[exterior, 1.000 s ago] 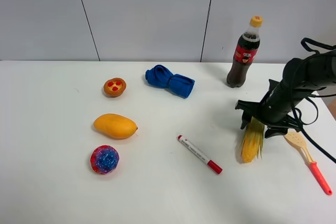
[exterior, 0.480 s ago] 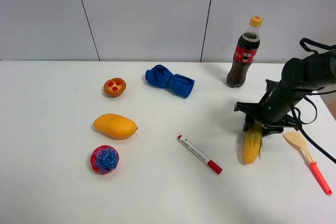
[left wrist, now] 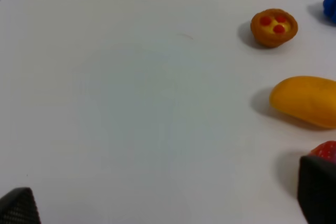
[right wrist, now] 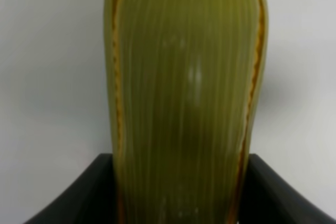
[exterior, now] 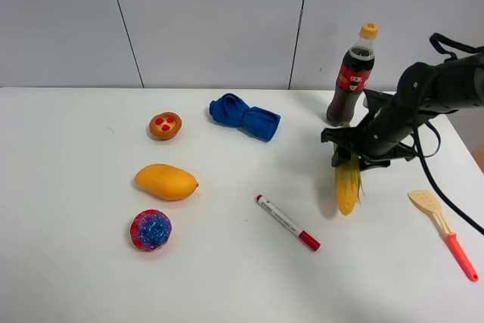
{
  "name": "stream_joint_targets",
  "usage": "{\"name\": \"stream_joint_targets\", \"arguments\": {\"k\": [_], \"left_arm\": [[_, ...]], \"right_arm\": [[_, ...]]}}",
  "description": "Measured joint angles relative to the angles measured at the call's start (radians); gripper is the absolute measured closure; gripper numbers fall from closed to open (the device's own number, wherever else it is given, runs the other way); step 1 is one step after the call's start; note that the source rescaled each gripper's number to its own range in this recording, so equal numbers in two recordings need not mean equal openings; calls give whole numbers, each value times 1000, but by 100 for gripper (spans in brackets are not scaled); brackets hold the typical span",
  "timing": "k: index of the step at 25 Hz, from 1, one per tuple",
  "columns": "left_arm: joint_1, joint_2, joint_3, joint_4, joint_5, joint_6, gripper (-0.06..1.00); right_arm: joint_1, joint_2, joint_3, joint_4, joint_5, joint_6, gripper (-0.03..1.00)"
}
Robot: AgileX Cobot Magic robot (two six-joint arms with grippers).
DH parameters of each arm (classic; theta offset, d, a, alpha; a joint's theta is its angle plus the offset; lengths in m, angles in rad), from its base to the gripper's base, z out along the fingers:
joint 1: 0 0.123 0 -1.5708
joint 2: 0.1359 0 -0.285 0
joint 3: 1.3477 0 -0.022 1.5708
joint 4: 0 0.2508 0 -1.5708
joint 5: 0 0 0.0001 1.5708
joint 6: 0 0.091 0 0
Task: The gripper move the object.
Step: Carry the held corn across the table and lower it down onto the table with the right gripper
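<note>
Corn (exterior: pixel 347 187) hangs husk-end up from the right gripper (exterior: pixel 349 155), which is clamped on its leafy top so the yellow kernel tip points down at the surface (exterior: pixel 227 285), between the cola bottle (exterior: pixel 352 75) and the red marker (exterior: pixel 287 222); gripping there looks meant to carry it clear of both. Whether the tip touches the surface I cannot tell. The right wrist camera shows husk only, kernels cut off. The left gripper (left wrist: pixel 168 201) shows just two dark tips, spread wide with nothing between
</note>
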Motion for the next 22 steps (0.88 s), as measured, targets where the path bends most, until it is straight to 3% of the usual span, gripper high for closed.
{"name": "stream_joint_targets", "arguments": {"k": [7,13,22], "left_arm": [[0,0,0,0,0,0,-6],[0,0,0,0,0,0,-6],[0,0,0,0,0,0,-6]], "right_arm": [[117,34,-256,5,91,-71,97],[215,186,-498,-30,275,-140,97],[319,434,-806,-50,477,-251,97]]}}
